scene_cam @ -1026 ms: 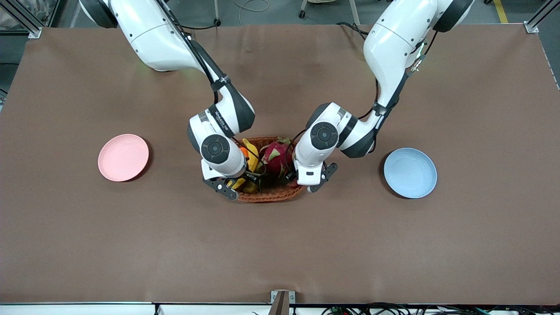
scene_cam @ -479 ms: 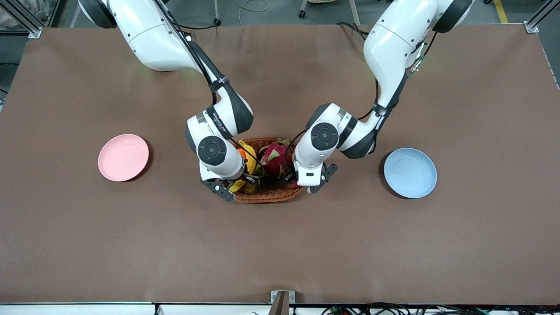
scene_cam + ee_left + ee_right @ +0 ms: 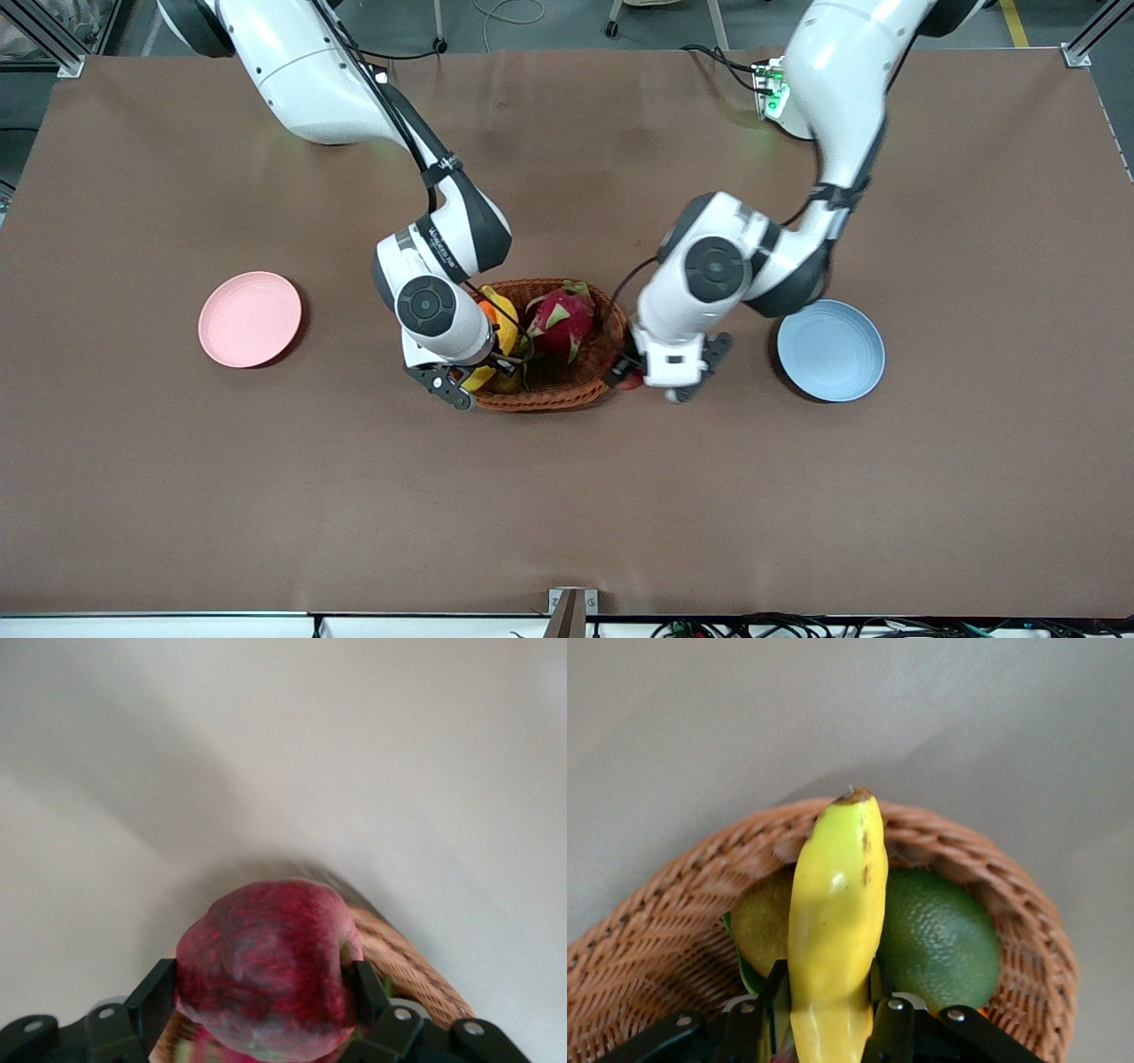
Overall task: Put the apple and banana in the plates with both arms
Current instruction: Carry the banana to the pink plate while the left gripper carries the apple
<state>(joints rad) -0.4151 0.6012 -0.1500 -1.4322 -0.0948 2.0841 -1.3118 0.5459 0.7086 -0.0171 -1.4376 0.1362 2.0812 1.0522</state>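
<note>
My left gripper (image 3: 631, 370) is shut on the dark-red apple (image 3: 626, 381) and holds it over the wicker basket's rim at the left arm's end. In the left wrist view the apple (image 3: 266, 970) fills the gripper (image 3: 266, 997), a black finger (image 3: 368, 988) on each side. My right gripper (image 3: 485, 372) is shut on the yellow banana (image 3: 507, 326) inside the basket. In the right wrist view the banana (image 3: 833, 912) runs out from between the jaws of the gripper (image 3: 828, 997). The pink plate (image 3: 250, 319) lies toward the right arm's end, the light blue plate (image 3: 830, 349) toward the left arm's end.
The oval wicker basket (image 3: 554, 394) stands mid-table between the plates. It holds a pink dragon fruit (image 3: 560, 321), an orange (image 3: 488, 310), a green fruit (image 3: 939, 939) and a yellow-green fruit (image 3: 757, 921) beside the banana. The basket's rim (image 3: 407, 966) shows under the apple.
My left arm has risen and swung toward the blue plate, carrying the apple from inside the basket to over its rim. The right arm has barely shifted, still on the banana.
</note>
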